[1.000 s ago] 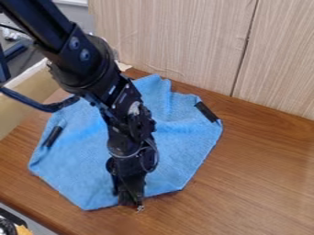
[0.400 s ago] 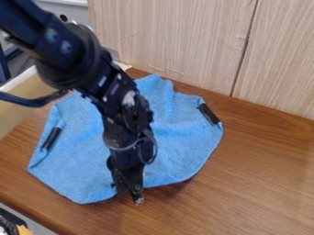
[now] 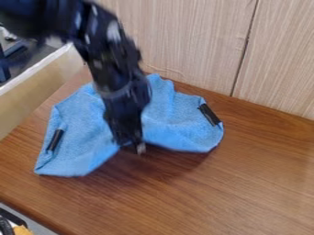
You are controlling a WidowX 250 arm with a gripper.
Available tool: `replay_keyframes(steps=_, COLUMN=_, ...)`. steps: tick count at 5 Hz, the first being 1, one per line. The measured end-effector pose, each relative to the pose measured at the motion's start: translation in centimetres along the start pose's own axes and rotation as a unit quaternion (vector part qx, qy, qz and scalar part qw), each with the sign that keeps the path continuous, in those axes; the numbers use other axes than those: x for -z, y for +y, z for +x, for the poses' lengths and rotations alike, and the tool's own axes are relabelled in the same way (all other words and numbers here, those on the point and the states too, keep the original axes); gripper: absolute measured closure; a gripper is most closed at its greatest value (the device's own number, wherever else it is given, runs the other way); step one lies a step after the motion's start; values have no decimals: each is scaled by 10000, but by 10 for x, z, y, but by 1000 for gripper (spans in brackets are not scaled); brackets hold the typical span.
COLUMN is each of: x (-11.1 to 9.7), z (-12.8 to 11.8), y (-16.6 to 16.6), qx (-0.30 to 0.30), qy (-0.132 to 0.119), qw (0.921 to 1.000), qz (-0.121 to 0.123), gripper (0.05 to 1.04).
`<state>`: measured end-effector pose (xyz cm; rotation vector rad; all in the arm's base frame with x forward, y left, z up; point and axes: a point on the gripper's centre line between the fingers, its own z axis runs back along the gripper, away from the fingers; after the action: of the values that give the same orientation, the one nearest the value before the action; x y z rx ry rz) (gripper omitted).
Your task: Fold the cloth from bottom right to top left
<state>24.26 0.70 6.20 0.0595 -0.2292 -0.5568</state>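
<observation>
In the camera view we see the blue cloth [image 3: 80, 137] on the counter [image 3: 233, 197], its near edge drawn up into the gripper [image 3: 136, 144], which is closed on it, with a dark strip [image 3: 55, 140] on the left side and another [image 3: 209, 114] at the right. Whether the pale ledge [image 3: 36, 94] at the left belongs to a container, we cannot tell. The arm [image 3: 107, 59] hides the cloth's middle and is cut off at the top left; its outline and the fingertips are blurred to us.

Room right of cloth [image 3: 84, 131], panel [image 3: 184, 43] behind
</observation>
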Motion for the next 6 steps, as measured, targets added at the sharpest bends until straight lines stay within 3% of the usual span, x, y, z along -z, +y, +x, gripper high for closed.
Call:
replay_keyframes(steps=1, x=-7, z=15, y=36, qx=-423, qy=-122, qw=9990, qz=-13, gripper=997)
replay_keyframes(steps=3, x=31, z=17, y=102, qx=-1119, qy=173, qw=9935, qz=-102, gripper=997)
replay_keyframes(steps=5, x=73, z=12, y=128, qx=-1422, qy=515, qw=9883, qz=-192, gripper=969)
replay_keyframes(steps=6, x=76, z=10, y=130, qx=-1465, qy=625, qw=9872, qz=-132, gripper=785)
